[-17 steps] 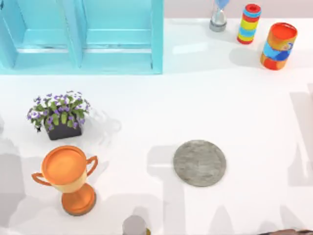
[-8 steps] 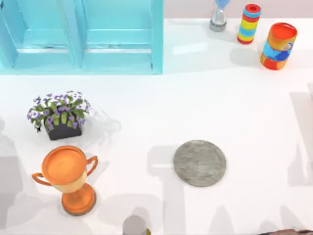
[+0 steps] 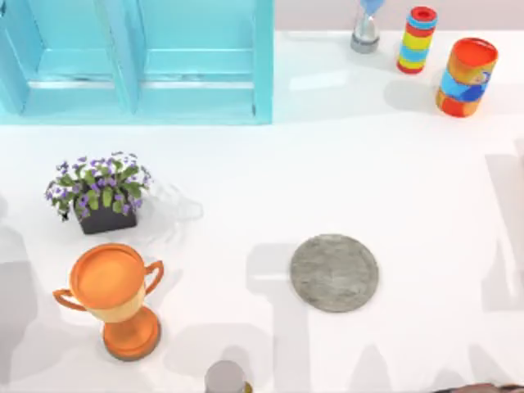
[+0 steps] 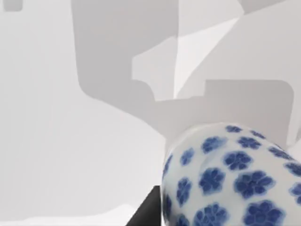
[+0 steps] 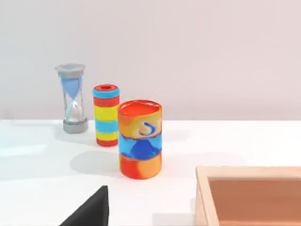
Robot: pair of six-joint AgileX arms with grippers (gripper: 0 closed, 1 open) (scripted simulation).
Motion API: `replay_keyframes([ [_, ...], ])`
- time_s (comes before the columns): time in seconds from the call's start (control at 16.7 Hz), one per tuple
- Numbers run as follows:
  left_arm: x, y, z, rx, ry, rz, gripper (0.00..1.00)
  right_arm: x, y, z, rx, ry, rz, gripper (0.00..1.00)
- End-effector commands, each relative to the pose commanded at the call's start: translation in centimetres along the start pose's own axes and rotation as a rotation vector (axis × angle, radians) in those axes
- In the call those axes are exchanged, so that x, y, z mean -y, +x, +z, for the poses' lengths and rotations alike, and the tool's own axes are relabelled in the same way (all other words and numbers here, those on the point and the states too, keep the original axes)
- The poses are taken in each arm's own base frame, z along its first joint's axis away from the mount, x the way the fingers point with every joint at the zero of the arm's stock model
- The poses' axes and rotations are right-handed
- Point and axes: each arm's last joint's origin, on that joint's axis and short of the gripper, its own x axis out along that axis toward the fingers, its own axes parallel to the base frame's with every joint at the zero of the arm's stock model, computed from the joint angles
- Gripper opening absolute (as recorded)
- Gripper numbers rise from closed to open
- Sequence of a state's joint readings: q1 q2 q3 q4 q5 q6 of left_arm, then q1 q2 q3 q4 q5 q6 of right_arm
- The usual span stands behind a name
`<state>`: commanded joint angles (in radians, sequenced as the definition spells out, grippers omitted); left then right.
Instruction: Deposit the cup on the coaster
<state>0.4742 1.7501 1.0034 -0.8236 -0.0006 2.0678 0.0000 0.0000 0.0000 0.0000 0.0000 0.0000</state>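
Cup (image 3: 178, 211), faint clear glass, stands on our table (image 3: 393, 180) just beside the potted flowers (image 3: 100, 192), well apart from the grey coaster (image 3: 334, 273), and we cannot tell how the jaws of our left gripper (image 4: 146, 211) or right gripper (image 5: 89, 209) stand.

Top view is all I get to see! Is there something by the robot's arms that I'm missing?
Observer: Yes. The left wrist view has a white vase with blue flowers painted on it, very close to the camera.
Operator: Cool! What about the other arm's camera?
Observer: The right wrist view has an open wooden box, nearer the camera than the orange and blue can.
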Motion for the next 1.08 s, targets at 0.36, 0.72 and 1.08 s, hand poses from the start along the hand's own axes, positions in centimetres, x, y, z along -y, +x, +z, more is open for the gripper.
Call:
replay_keyframes([
  [0.36, 0.0, 0.0, 0.0, 0.0, 0.0, 0.0, 0.02, 0.0, 0.0, 0.0, 0.0, 0.0, 0.0, 1.0],
  [0.72, 0.0, 0.0, 0.0, 0.0, 0.0, 0.0, 0.0, 0.0, 0.0, 0.0, 0.0, 0.0, 0.0, 1.0],
  [1.08, -0.4, -0.47, 0.39, 0.008, -0.011, 0.003, 0.0, 0.0, 0.0, 0.0, 0.0, 0.0, 0.0, 1.0],
])
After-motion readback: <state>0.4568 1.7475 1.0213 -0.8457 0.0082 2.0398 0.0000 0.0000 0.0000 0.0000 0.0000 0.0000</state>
